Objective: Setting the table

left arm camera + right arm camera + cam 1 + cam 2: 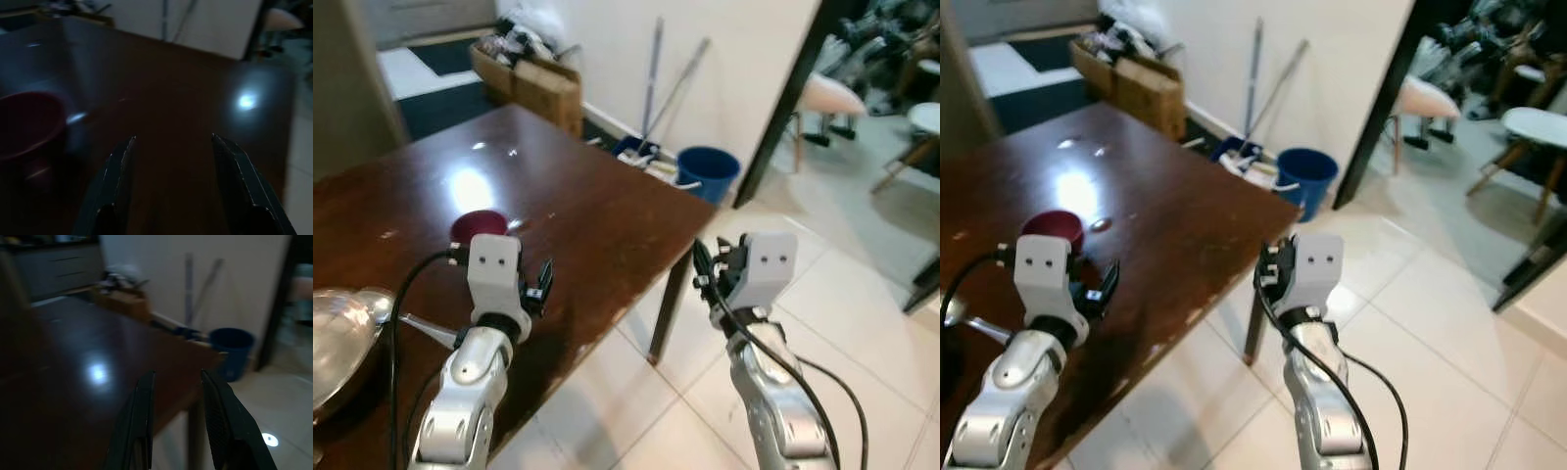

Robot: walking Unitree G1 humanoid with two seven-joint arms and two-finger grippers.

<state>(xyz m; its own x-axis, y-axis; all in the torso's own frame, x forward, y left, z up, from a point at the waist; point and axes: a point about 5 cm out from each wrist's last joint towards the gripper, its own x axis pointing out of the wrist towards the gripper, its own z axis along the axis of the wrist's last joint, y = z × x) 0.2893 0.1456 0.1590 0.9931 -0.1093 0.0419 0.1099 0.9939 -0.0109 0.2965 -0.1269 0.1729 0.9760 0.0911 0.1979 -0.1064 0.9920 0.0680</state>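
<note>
**Both grippers empty, bowl waiting on the dark surface**

Left eye view: the left gripper [540,284] hovers over the near part of the brown wooden surface [578,211], just near of a dark red bowl [478,225]. A steel bowl [337,338] with a spoon [406,315] sits at the near left edge. The right gripper [707,269] hangs off the surface's right edge, above the tiled floor [822,294].

Right eye view: the same layout, with a blue bucket [1305,176] and some mop handles against the far wall (none of it table setting).

Left wrist view: the left gripper's fingers [117,181] stand apart, released, nothing between them; the red bowl lies beside them, not touching.

Right wrist view: the right gripper's fingers [139,426] are likewise spread and empty, pointed along the surface's right corner.

This looks like a turn away from the surface. The next move likely calls for swinging both empty grippers toward the doorway.
</note>
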